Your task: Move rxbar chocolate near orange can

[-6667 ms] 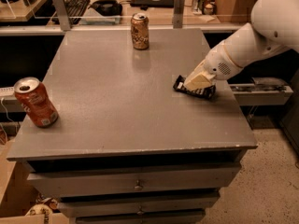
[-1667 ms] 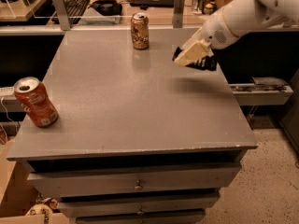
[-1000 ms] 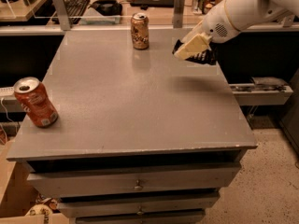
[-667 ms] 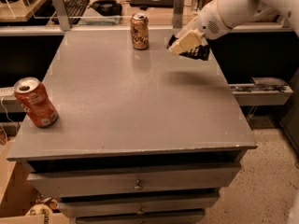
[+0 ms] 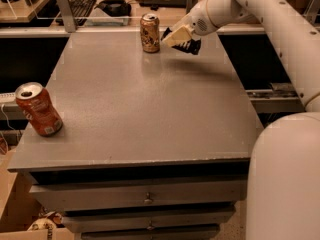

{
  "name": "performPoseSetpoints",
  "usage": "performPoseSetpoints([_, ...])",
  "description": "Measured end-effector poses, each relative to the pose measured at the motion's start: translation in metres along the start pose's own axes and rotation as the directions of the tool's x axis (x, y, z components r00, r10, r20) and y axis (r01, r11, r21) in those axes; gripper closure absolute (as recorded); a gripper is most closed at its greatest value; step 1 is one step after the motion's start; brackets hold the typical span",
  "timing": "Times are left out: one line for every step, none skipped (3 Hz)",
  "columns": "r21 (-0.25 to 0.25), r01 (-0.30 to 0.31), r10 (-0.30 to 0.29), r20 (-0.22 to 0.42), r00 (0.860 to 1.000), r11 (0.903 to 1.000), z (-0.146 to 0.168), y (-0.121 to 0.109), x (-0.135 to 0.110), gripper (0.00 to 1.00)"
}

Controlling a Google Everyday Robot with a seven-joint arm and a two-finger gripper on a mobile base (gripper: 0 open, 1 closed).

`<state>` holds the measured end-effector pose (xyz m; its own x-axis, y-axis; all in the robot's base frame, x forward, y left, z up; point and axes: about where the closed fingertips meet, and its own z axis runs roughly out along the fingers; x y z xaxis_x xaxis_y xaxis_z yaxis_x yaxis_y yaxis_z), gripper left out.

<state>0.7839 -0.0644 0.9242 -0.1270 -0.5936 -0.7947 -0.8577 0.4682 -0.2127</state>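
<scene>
The orange can [image 5: 149,32], bronze with a silver top, stands upright at the far middle of the grey table [image 5: 145,104]. My gripper [image 5: 176,36] is just to the right of it, above the table surface, shut on the rxbar chocolate [image 5: 187,45]. The bar is a flat black wrapper; most of it is hidden behind the cream fingers [image 5: 177,35], with its right end sticking out. The bar hangs a short gap from the can and does not touch it.
A red-orange can [image 5: 38,109] stands upright near the table's front left edge. Drawers [image 5: 146,199] sit under the tabletop. A desk with a keyboard [image 5: 80,4] and clutter lies behind the table. My white arm [image 5: 280,29] spans the right side.
My gripper has carried the rxbar chocolate from the right middle of the table up and to the far left, to a spot beside the orange can. Both cans stayed put.
</scene>
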Motion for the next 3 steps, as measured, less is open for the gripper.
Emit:
performPoseSetpoints([0.013,-0.029,0.029,-0.028,0.999,0.9995,0.021,-0.012,0.009,0.85])
performPoseSetpoints([0.021,-0.055,0.056,-0.056,0.997,0.9983,0.029,-0.018,0.020,0.62])
performPoseSetpoints([0.021,-0.067,0.068,-0.060,0.996,0.9975,0.038,-0.022,0.022,0.38])
